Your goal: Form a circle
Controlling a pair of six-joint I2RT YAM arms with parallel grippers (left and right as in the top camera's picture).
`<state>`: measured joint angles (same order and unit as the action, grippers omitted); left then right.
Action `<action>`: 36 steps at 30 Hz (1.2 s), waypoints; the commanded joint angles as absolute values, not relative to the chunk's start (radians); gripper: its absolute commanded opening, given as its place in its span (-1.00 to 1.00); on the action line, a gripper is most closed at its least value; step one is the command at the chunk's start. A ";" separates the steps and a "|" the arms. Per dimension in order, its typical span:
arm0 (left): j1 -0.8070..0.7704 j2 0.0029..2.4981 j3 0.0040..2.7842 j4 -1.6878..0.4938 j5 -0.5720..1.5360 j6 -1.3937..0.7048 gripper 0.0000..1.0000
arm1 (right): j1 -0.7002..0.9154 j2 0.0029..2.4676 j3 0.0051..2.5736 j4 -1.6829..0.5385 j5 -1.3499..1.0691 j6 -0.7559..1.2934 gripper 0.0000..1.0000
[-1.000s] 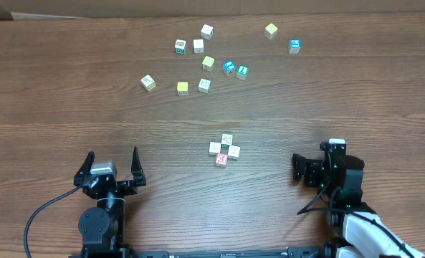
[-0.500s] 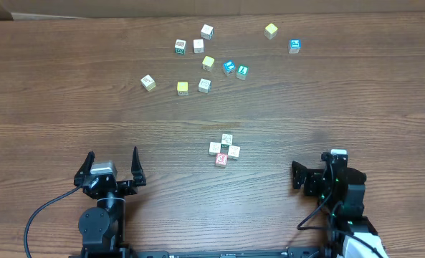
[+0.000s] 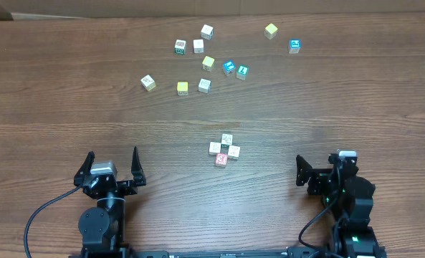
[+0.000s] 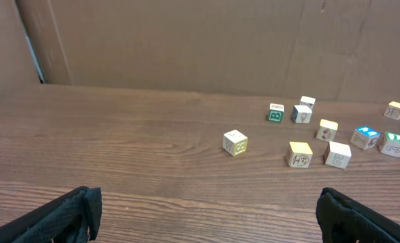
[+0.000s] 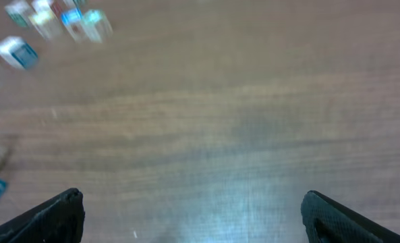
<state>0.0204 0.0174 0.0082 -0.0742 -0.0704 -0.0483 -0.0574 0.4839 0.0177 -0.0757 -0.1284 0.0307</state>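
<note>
4 small cream cubes, 1 with a red-printed face, are entered as the circle (image 3: 231,151). It is a tight clump set near the front middle of the table (image 3: 47,107), well apart from the looser scatter of cubes (image 3: 204,84) farther back.

Entry, left gripper (image 3: 112,155): jaws spread to the full, nothing held.

Entry, right gripper (image 3: 320,168): jaws likewise spread wide, nothing held. Only bare wood is seen between the fingers in each wrist view.

Bearing: the clump is placed between the 2 grippers, ahead of each and inward. It lies to the right of the left gripper and to the left of the right gripper. The right gripper is judged slightly the nearer. No long axis is offered, since the clump is about as wide as it is deep.

Not made out: the clump is caught only in part by the right wrist camera, and the right wrist view is blurred. Whether the 4 cubes touch, and whether the dark centre is a true gap, cannot be told from overhead.
</note>
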 commanded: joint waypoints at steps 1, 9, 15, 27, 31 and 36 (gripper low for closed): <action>0.026 0.005 0.005 -0.073 -0.059 -0.029 0.99 | -0.058 0.392 0.007 -0.073 -0.145 0.038 1.00; 0.026 0.005 0.005 -0.073 -0.059 -0.029 0.99 | -0.054 0.210 0.007 -0.073 -0.144 0.038 1.00; 0.026 0.005 0.005 -0.073 -0.059 -0.029 0.99 | -0.054 0.100 0.007 -0.073 -0.144 0.037 1.00; 0.026 0.005 0.005 -0.073 -0.059 -0.029 0.99 | -0.054 0.002 0.008 -0.070 -0.144 0.036 1.00; 0.026 0.005 0.005 -0.073 -0.059 -0.029 0.99 | -0.052 0.002 0.008 -0.070 -0.144 0.037 1.00; 0.026 0.005 0.005 -0.073 -0.059 -0.029 0.99 | -0.034 0.002 0.008 -0.070 -0.144 0.037 1.00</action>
